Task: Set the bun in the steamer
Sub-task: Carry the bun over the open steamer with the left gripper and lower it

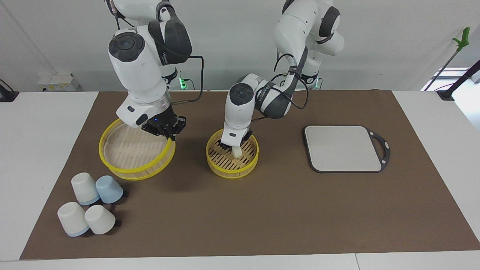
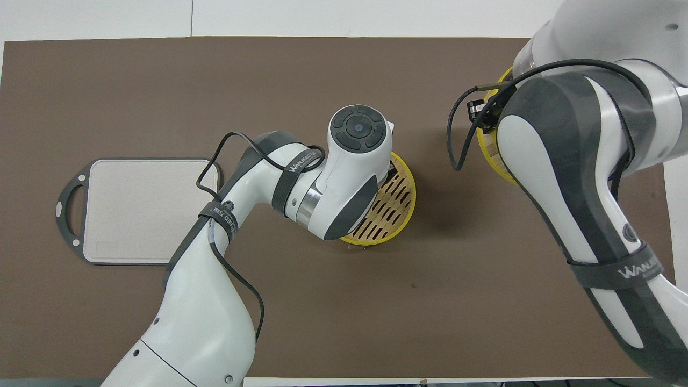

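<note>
Now the left end effector [image 1: 233, 149] is clamped on the bun [image 1: 237, 151], low inside the small steamer tier [image 1: 232, 167] mid-surface. The right end effector [image 1: 165, 132] pinches the big tier's yellow rim [image 1: 137, 174].

White arms [image 1: 140, 71] w/ dark-grey joints, black cables [image 2: 242, 285], WANUEED straps.

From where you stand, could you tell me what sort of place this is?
Probably a robotics lab staged as a kitchen: two arms on a white table with a brown mat, a steamer, a grey board and cups.
</note>
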